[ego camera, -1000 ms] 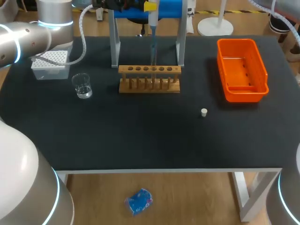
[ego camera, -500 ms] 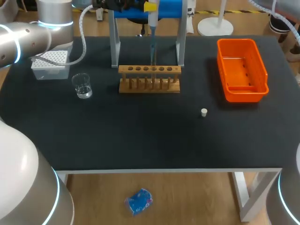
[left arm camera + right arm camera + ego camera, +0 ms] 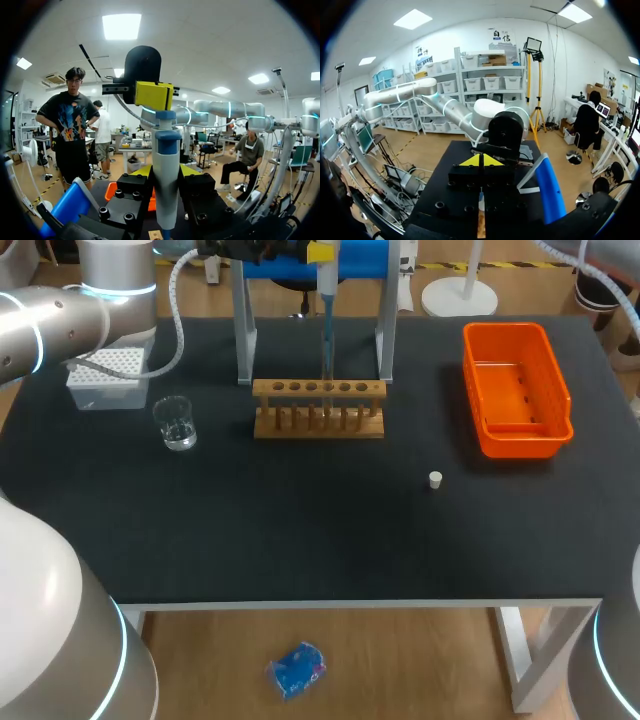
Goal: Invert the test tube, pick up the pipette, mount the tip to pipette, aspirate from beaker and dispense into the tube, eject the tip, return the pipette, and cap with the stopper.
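Observation:
The blue and white pipette (image 3: 326,310) hangs upright over the wooden tube rack (image 3: 318,408), its tip at one of the middle holes, where a faint clear tube stands. My left gripper (image 3: 166,205) is shut on the pipette (image 3: 166,170), its black fingers on both sides of the body. My left arm (image 3: 60,320) comes in along the table's back. My right gripper (image 3: 481,161) is shut, and its yellow tips (image 3: 154,95) rest on the plunger at the pipette's top. The glass beaker (image 3: 177,423) stands left of the rack. A small white stopper (image 3: 435,479) lies on the mat.
The tip box (image 3: 105,378) is at the back left. An orange bin (image 3: 515,425) stands at the right. A blue stand with grey legs (image 3: 243,330) straddles the area just behind the rack.

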Action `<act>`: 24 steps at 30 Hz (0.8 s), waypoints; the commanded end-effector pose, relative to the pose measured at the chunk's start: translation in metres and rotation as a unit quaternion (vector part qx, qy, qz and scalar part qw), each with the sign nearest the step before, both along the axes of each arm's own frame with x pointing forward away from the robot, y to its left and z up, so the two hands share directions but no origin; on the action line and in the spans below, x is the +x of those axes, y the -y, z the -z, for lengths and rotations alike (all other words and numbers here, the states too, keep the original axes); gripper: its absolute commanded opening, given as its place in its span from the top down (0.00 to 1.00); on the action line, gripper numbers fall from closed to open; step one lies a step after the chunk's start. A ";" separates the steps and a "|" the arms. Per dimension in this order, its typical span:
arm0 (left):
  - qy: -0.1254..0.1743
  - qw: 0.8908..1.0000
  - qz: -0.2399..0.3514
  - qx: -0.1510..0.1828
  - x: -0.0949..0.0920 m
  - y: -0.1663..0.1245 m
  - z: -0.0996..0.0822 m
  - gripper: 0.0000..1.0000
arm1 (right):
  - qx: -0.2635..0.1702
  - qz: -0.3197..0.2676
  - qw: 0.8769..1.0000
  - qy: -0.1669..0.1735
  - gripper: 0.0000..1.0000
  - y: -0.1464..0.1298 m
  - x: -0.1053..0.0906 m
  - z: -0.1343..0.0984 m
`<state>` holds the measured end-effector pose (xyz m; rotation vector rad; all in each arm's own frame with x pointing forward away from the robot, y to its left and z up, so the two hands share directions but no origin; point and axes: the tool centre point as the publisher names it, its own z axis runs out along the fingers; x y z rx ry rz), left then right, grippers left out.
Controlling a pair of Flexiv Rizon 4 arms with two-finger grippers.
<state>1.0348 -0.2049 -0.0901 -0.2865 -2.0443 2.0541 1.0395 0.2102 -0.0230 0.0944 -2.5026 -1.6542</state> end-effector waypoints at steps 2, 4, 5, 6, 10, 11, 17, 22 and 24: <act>0.000 1.000 0.001 0.001 0.001 0.000 -0.003 1.00 | -0.002 0.000 1.000 0.003 1.00 0.000 0.001 -0.001; 0.000 1.000 0.001 0.001 0.001 0.000 -0.003 1.00 | -0.001 0.000 1.000 0.005 1.00 0.000 0.002 -0.002; 0.000 1.000 0.001 0.001 0.001 0.000 -0.003 1.00 | -0.001 0.000 1.000 0.005 1.00 0.000 0.002 -0.002; 0.000 1.000 0.001 0.001 0.001 0.000 -0.003 1.00 | -0.001 0.000 1.000 0.006 1.00 0.000 0.002 -0.003; 0.000 1.000 0.001 0.001 0.001 0.000 -0.003 1.00 | 0.000 0.000 1.000 0.010 1.00 -0.001 0.004 -0.006; 0.000 1.000 0.001 0.001 0.001 0.000 -0.003 1.00 | 0.000 -0.001 1.000 0.011 1.00 -0.001 0.004 -0.007; 0.000 1.000 0.001 0.001 0.001 0.000 -0.003 1.00 | 0.000 -0.001 1.000 0.017 1.00 -0.001 0.006 -0.012; 0.000 1.000 0.001 0.001 0.001 0.000 -0.003 1.00 | 0.000 -0.001 1.000 0.021 1.00 -0.001 0.008 -0.015; 0.000 1.000 0.001 0.001 0.001 0.000 -0.003 1.00 | 0.000 -0.001 1.000 0.022 1.00 -0.001 0.008 -0.016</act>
